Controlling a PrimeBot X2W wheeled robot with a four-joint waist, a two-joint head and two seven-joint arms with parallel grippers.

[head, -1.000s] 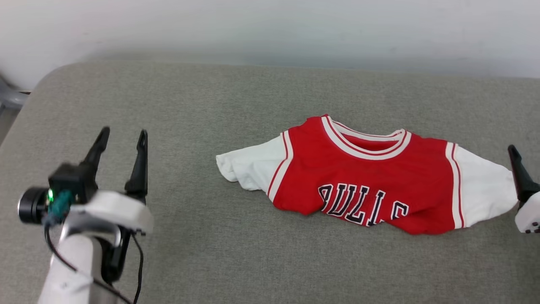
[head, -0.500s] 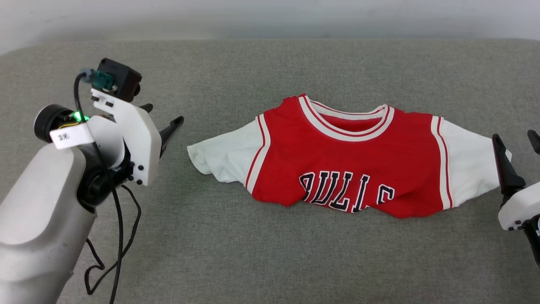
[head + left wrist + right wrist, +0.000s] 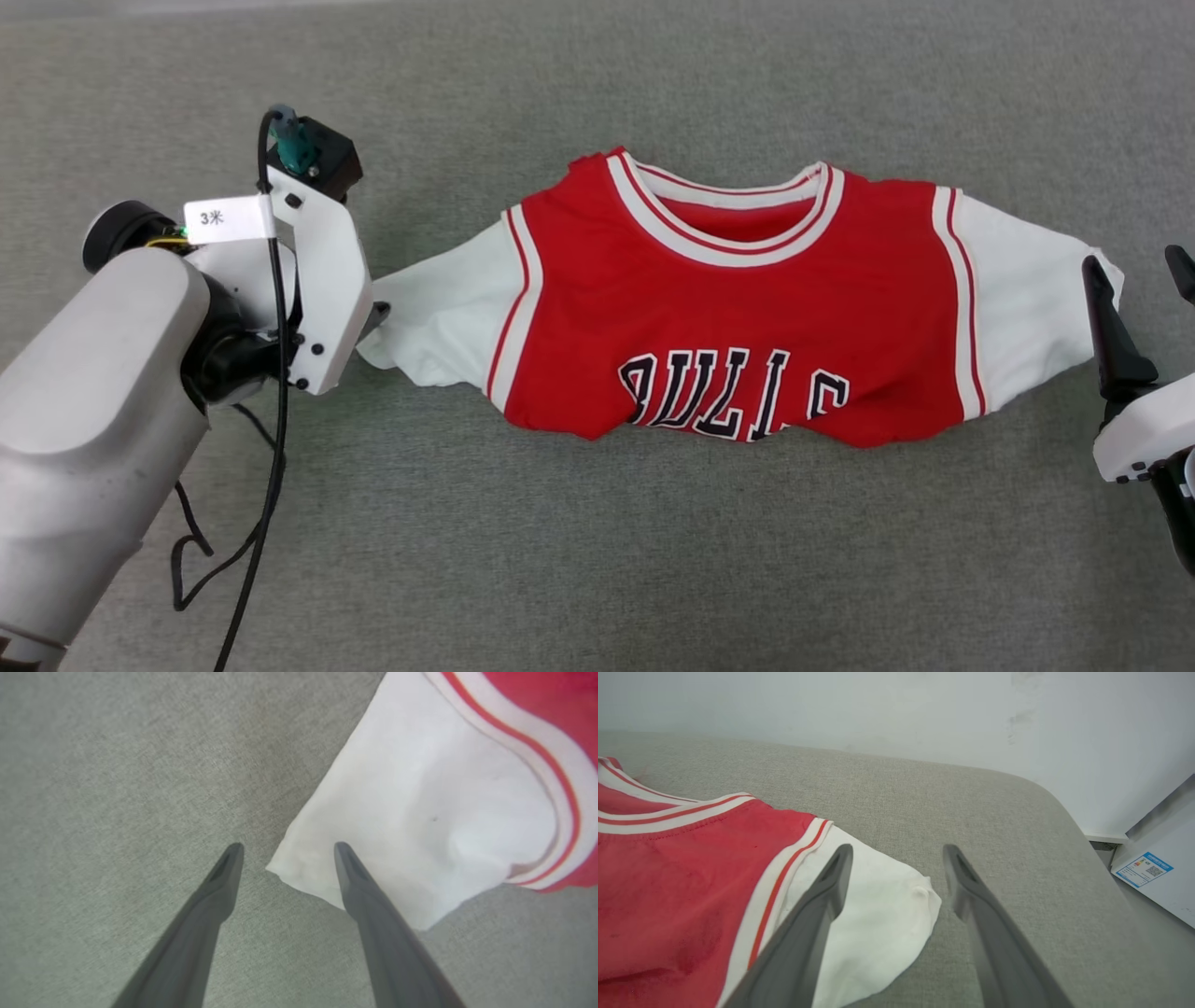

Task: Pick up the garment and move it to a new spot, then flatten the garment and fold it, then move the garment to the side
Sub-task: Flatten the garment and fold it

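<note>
the garment (image 3: 728, 317) lies chest side up on the grey upholstered surface (image 3: 653, 560). the collar points to 12 o'clock and the lower hem is bunched at 6 o'clock. its long axis runs sleeve to sleeve, from 9 o'clock to 3 o'clock in the head view, with one arm at each end.

left gripper (image 3: 285, 847): jaws spread, holding nothing. in the left wrist view the corner of the left sleeve (image 3: 420, 812) sits in the gap. one finger is over the white cloth and the other over bare surface. contact with the cloth cannot be confirmed. the garment body lies at 3 o'clock from this gripper in the head view.

right gripper (image 3: 897, 848): jaws spread, holding nothing. in the right wrist view the cuff of the right sleeve (image 3: 896, 905) lies at 7 o'clock from the fingertips, partly under one finger. the garment body lies at 9 o'clock.

assessment: the left arm is nearer a grasp, and closing there would probably catch the sleeve corner. the right arm probably needs to descend toward the cuff first.
</note>
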